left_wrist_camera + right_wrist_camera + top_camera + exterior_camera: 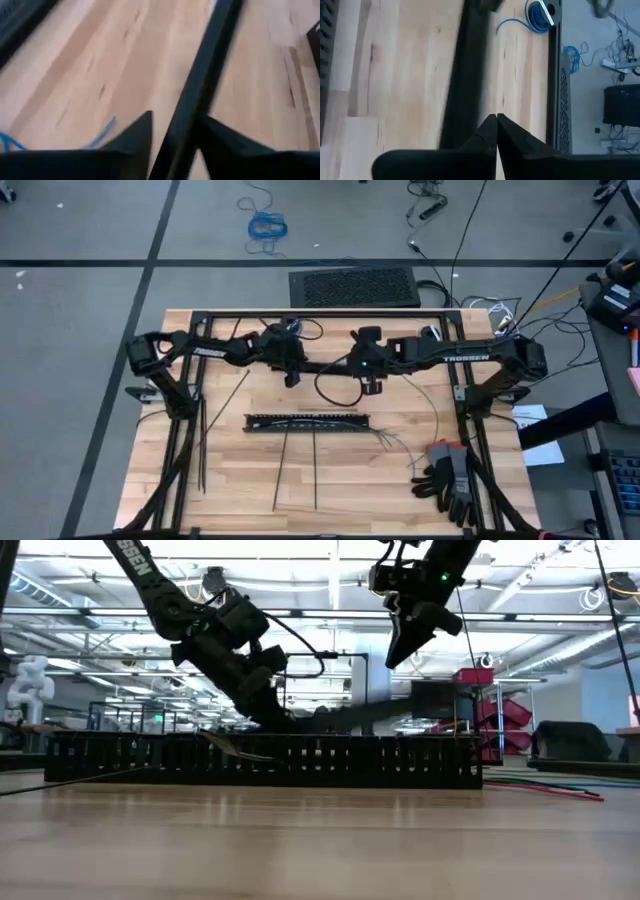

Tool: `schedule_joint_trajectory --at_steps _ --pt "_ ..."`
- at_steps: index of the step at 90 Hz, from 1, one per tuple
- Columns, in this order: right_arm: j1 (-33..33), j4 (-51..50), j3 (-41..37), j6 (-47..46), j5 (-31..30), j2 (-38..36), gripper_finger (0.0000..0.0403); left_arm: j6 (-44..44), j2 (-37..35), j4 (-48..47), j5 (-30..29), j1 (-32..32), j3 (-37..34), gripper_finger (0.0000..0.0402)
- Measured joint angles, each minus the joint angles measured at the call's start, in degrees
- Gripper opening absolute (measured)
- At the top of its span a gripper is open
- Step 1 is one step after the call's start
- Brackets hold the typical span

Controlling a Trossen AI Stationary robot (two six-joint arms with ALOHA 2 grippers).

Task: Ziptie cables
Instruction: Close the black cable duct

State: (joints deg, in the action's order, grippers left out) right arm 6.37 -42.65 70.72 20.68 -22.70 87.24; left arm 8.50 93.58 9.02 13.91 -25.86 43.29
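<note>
While the left gripper [172, 137] clamps a flat black bar [200, 85] low behind the slotted bar [307, 422], right gripper [496, 131] pinched shut on nothing, raised, zipties [295, 470] on the table [230, 470].

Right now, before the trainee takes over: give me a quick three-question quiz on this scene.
1. True or false: the right end effector hangs shut, higher than the slotted bar.
2. The cables lie by the bar's: A) robot-right end, B) robot-left end, C) middle.
3. Fill in: the gloves lie on the robot's ___ side of the table.
Key: 1 true; 2 A; 3 right.
</note>
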Motion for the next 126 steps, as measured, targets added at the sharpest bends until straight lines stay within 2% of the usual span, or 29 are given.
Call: schedule_joint_trajectory --at_steps 4,9,26,34,40,49,55,69,79,85,98,118,126 --pt "0.0 -1.2 0.0 -0.1 0.1 0.0 0.0 0.8 0.0 0.0 0.0 0.0 0.0 0.004" --pt "0.0 -2.8 0.0 -0.1 0.2 0.0 0.0 1.6 0.0 0.0 0.0 0.2 0.0 0.0014" --pt "0.2 -4.2 0.0 -1.4 -1.1 -0.3 0.0 6.3 0.0 0.9 -0.3 2.9 0.0 0.0003" --pt "1.0 -4.1 0.0 -1.4 -1.5 -1.4 0.0 7.0 -0.1 0.8 -2.2 3.8 0.0 0.0002" --pt "2.4 -2.9 0.0 -2.0 1.9 -1.8 0.0001 5.5 -0.2 0.2 -2.8 4.1 0.0 0.0002" --pt "6.6 1.3 -0.3 -3.1 13.0 -0.8 0.0012 1.5 -2.1 -0.5 -2.8 4.2 0.0 0.0003" --pt "9.9 4.2 -2.5 -2.8 17.7 0.5 0.0032 -0.3 -3.9 -2.2 -2.8 4.1 0.1 0.0012" --pt "17.0 8.2 -8.9 -2.0 19.4 3.3 0.0098 -0.8 -7.6 -6.4 -2.8 4.1 0.0 0.0065" --pt "20.5 10.8 -12.7 -2.9 25.3 5.7 0.0136 -1.7 -7.5 -7.4 -3.4 4.1 -0.2 0.0112" --pt "21.1 12.9 -13.8 -3.3 26.2 7.3 0.0148 -1.8 -6.5 -6.7 -3.5 4.1 -0.3 0.0137" --pt "21.2 15.5 -14.5 -2.8 27.1 11.5 0.0151 -3.6 -4.2 -6.6 -4.0 4.1 -0.3 0.0168" --pt "22.0 19.4 -13.7 -2.1 28.9 16.7 0.0135 -3.7 -3.8 -5.9 -9.0 4.1 -0.3 0.0171" --pt "22.2 20.3 -13.6 -2.1 29.1 17.9 0.0113 -3.7 -3.8 -5.9 -11.3 4.1 -0.3 0.0171"
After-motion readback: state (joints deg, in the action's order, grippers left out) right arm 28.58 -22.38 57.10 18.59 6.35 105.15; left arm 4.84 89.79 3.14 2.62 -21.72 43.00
